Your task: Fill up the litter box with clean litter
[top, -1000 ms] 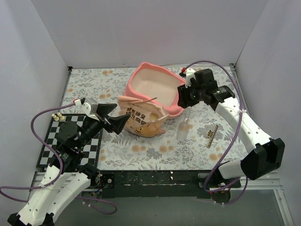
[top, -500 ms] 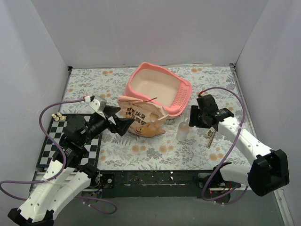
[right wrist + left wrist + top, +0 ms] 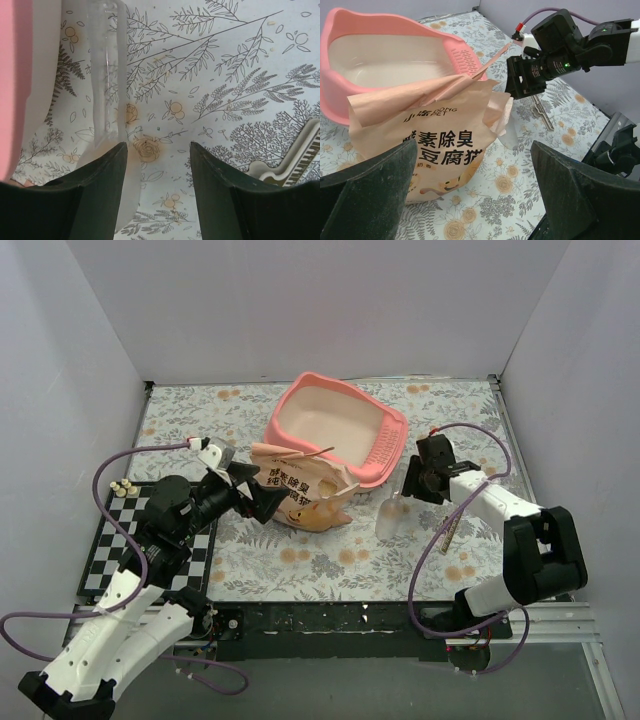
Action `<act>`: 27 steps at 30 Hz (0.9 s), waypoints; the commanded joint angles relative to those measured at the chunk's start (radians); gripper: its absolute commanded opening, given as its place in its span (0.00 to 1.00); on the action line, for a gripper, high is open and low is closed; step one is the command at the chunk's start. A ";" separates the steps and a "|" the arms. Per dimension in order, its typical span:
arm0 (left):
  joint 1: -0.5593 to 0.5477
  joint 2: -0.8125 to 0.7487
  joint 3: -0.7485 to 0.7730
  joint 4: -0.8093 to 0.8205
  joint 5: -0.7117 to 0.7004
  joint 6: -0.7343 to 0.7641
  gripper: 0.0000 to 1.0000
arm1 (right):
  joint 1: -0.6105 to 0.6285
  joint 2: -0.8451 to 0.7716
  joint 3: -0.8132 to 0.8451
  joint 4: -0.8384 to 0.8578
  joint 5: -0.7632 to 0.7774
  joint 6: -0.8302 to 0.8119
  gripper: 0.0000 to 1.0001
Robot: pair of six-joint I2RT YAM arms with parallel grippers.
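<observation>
While the left gripper (image 3: 257,486) hangs high over the floral cloth (image 3: 300,565), we can see its claw spread wide with nothing in it. Its wrist view looks straight at the orange-tan bag (image 3: 435,145). The bag stands upright with dark characters across its front, and its torn top is crumpled and folded over. Right behind it sits the litter box (image 3: 325,425), at the middle of the far half of the table, and the bag's top flap reaches over its near rim. We see pink walls, a cream-white base showing bare, and a slotted pink panel along its right side.

Over on the right, the right gripper (image 3: 157,150) is down close to the cloth, just off the box's right wall. Its claw is apart and clamped on nothing. A clear plastic scoop (image 3: 107,75) lies flat on the cloth with its handle running along the pink wall. Its wider end sits by the inner edge of one finger. A narrow cream strip with dark bars (image 3: 450,528) lies further to the right, apart from the scoop. At the near left, we spot a checkered mat (image 3: 115,540) with a few small pale beads (image 3: 123,487) at its far corner.
</observation>
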 commanded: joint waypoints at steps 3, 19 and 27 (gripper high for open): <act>0.000 0.015 0.011 0.031 -0.018 0.015 0.98 | -0.011 0.076 0.029 0.124 -0.017 0.024 0.60; 0.000 0.038 -0.015 0.050 -0.023 0.035 0.98 | -0.012 0.174 0.080 0.141 -0.038 0.020 0.57; 0.000 0.025 -0.027 0.047 -0.024 0.034 0.98 | -0.012 0.211 0.064 0.135 -0.016 0.022 0.38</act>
